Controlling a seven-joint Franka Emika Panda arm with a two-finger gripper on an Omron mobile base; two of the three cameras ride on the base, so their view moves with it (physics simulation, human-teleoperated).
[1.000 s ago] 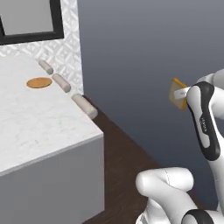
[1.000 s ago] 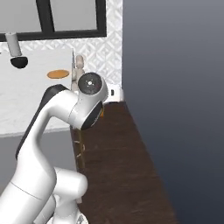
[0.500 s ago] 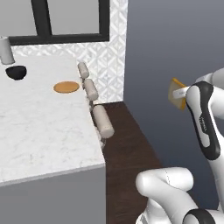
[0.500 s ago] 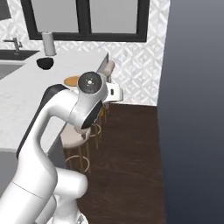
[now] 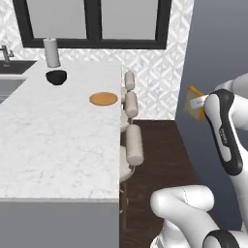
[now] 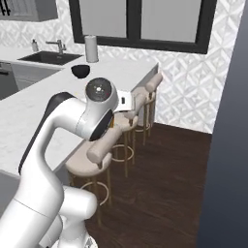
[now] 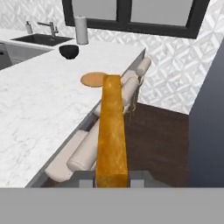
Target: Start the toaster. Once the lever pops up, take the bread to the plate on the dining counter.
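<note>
My gripper point(image 5: 199, 102) is shut on the bread point(image 5: 194, 101), a tan slice with an orange crust, held up in the air to the right of the dining counter point(image 5: 58, 145). In the hand view the bread point(image 7: 111, 131) stands edge-on between the fingertips point(image 7: 87, 181) and points toward the plate point(image 7: 93, 79). The round orange-brown plate point(image 5: 103, 99) lies flat near the counter's right edge, well ahead and left of the bread. The toaster is out of view.
A black bowl point(image 5: 56, 77) and a white cylinder point(image 5: 51, 52) stand on the counter beyond the plate, and a sink point(image 6: 46, 57) lies at the far left. Padded stools point(image 5: 133, 143) line the counter's right side, between me and the plate. Dark wood floor point(image 6: 169, 184) lies to the right.
The whole picture has shifted as the base turned and drove, so the counter, plate and stools now sit more centred and closer. The arm and the held bread kept their pose.
</note>
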